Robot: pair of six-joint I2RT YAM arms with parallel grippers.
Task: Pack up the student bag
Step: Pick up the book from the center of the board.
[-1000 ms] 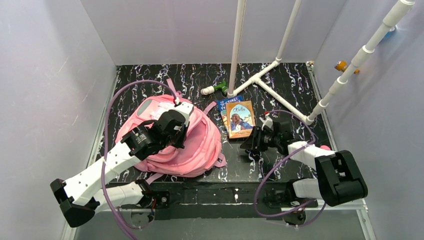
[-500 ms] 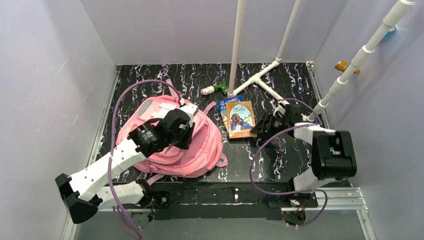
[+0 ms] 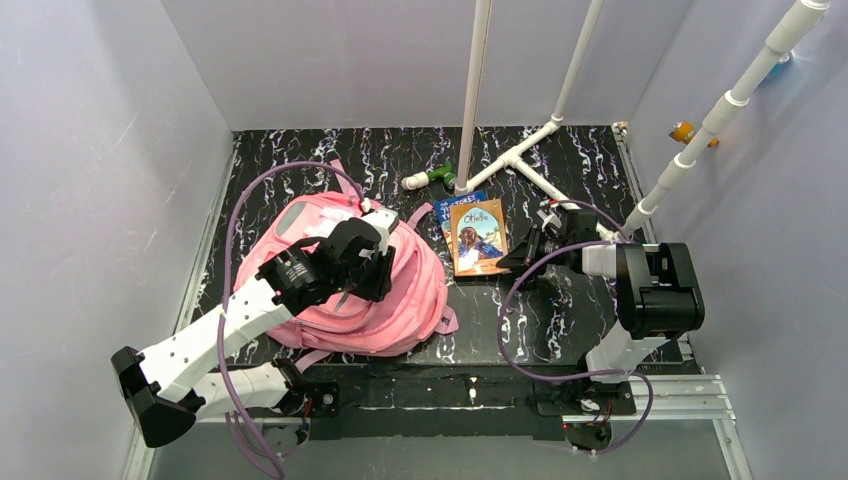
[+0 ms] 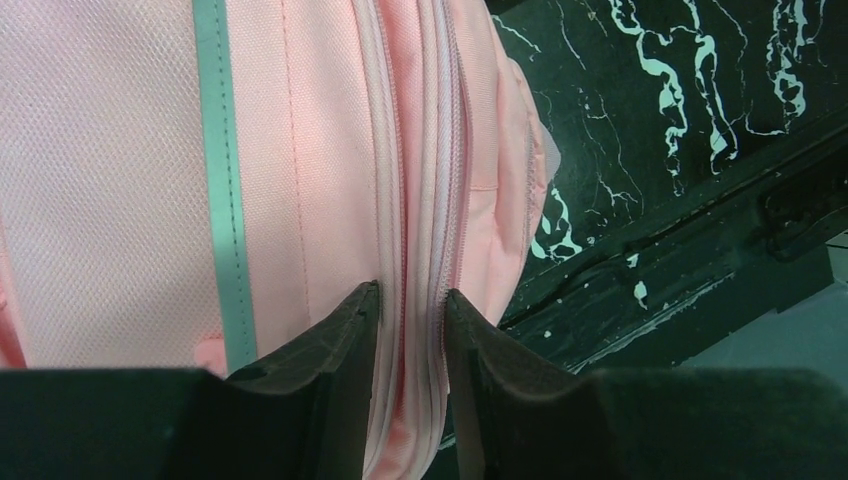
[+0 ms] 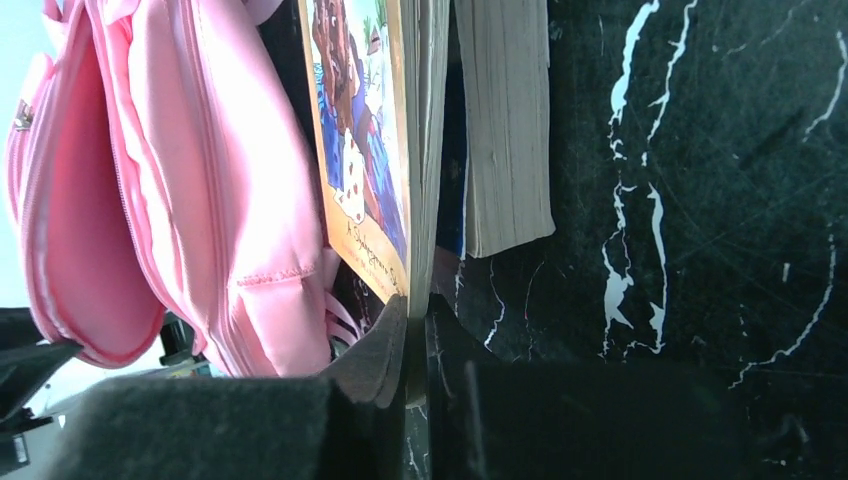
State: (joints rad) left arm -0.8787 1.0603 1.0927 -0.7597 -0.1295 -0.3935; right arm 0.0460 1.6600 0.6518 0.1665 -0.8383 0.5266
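1. Student bag [image 3: 400, 290] is lying flat on the left half of the counter [image 3: 560, 320], and the zipper seen from the left wrist is looking open.
2. Left jaws are nipping that zipper ridge, having shifted only slightly.
3. Right jaws, having swung in from the near edge, are now pinching the near right corner of the orange book [image 3: 480, 238], which is resting on a blue book [image 3: 448, 206] just beside the bag.
4. Packing is apparently only beginning.

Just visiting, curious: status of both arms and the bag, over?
Left gripper pinching bag at zipper seam. Right gripper shut on top book; second book beneath. Zipper looks open there.
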